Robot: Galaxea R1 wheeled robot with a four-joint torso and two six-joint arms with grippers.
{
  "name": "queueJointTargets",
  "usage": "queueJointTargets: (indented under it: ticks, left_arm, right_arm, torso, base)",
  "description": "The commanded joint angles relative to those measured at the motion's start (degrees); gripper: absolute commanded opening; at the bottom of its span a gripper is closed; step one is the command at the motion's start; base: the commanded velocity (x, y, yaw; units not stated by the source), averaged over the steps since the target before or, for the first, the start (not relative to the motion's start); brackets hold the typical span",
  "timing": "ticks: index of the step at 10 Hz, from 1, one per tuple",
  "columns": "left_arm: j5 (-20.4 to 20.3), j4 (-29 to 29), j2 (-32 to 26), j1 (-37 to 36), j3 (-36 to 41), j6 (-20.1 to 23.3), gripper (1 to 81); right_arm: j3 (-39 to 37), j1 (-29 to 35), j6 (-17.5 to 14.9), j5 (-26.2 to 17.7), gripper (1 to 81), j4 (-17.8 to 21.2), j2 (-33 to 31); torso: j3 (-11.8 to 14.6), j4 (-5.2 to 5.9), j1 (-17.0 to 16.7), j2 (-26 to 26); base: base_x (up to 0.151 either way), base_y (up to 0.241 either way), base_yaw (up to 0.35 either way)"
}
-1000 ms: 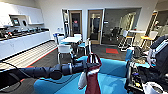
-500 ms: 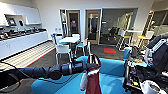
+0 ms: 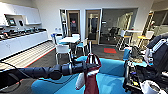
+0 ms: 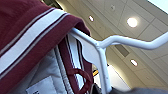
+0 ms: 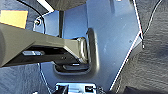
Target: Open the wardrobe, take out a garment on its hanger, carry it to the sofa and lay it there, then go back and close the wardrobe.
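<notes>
My left arm reaches in from the left, and its gripper [image 3: 88, 66] is shut on the white hanger [image 3: 90, 48], whose hook sticks up above it. The maroon garment [image 3: 91, 81] with a white sleeve [image 3: 80, 81] hangs from it over the blue sofa [image 3: 112, 75], which spreads just in front of me. In the left wrist view the hanger [image 4: 100, 50] and the garment's striped collar [image 4: 30, 32] show close up against the ceiling. My right arm [image 3: 156, 53] is folded at the right edge.
Behind the sofa stand a white table [image 3: 70, 39] and white chairs [image 3: 62, 50]. A kitchen counter [image 3: 22, 41] runs along the left wall. Glass doors [image 3: 92, 26] and high stools [image 3: 140, 40] are at the back, with a red mat [image 3: 110, 50] on the dark floor.
The whole picture has shifted slightly, so the camera moved. The garment still hangs from the left gripper over the sofa.
</notes>
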Motion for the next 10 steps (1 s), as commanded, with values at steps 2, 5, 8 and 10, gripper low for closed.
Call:
queueJointTargets:
  ticks: [2,5,8,10]
  left_arm:
    - [-5.1,3.0,0.2,-10.2,1.8,1.6,1.0]
    - [-5.1,3.0,0.3,-10.2,1.8,1.6,1.0]
    - [-5.1,2.9,0.4,-10.2,1.8,1.6,1.0]
    - [-5.2,2.9,0.3,-10.2,1.8,1.6,1.0]
  right_arm:
    - [0.6,1.3,-0.2,-3.2,81.1,-0.8,-0.6]
    - [0.4,1.3,-0.3,-3.2,81.1,-0.9,-0.2]
    - [0.3,1.3,-0.3,-3.2,81.1,-1.0,-0.2]
    - [0.3,1.2,-0.3,-3.2,81.1,-1.1,-0.2]
  torso:
    - [0.0,0.00,0.0,0.0]
    - [0.0,0.00,0.0,0.0]
    - [0.0,0.00,0.0,0.0]
    - [-3.1,0.00,0.0,0.0]
  base:
    - [0.000,0.000,0.000]
    - [0.000,0.000,0.000]
    - [0.050,0.000,0.000]
    - [0.086,0.000,0.000]
